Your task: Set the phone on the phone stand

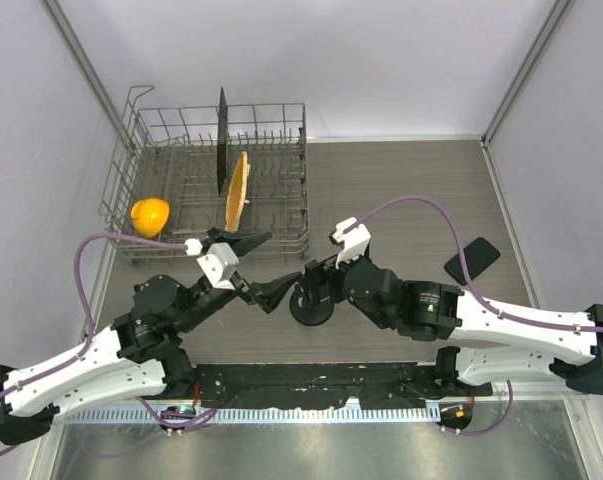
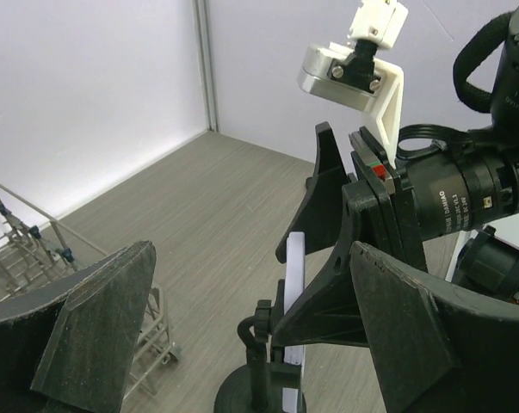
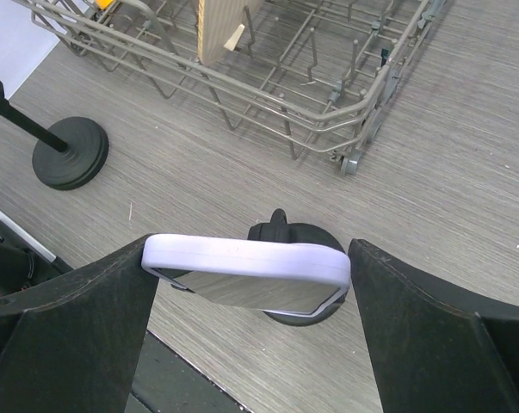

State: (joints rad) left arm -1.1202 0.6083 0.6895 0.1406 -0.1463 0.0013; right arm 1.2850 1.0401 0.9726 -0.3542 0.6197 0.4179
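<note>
The phone [image 3: 242,262], in a pale lavender case, stands on edge in the cradle of the black phone stand [image 3: 276,228]. In the left wrist view I see the phone [image 2: 295,267] edge-on, resting on the stand [image 2: 259,361]. My right gripper [image 3: 250,249] is open and straddles the phone's two ends. Its left finger touches the case and its right finger stands a hair off it. In the top view the right gripper [image 1: 316,282] covers the phone above the stand's round base [image 1: 311,308]. My left gripper [image 2: 250,254] hangs open and empty just left of the stand.
A wire dish rack [image 1: 281,235] at the back left holds a wooden board [image 1: 238,190], a black upright panel [image 1: 222,140] and a yellow-orange object [image 1: 149,215]. A black flat slab [image 1: 471,260] lies at the right. A second round black base with a rod [image 3: 70,153] stands nearby.
</note>
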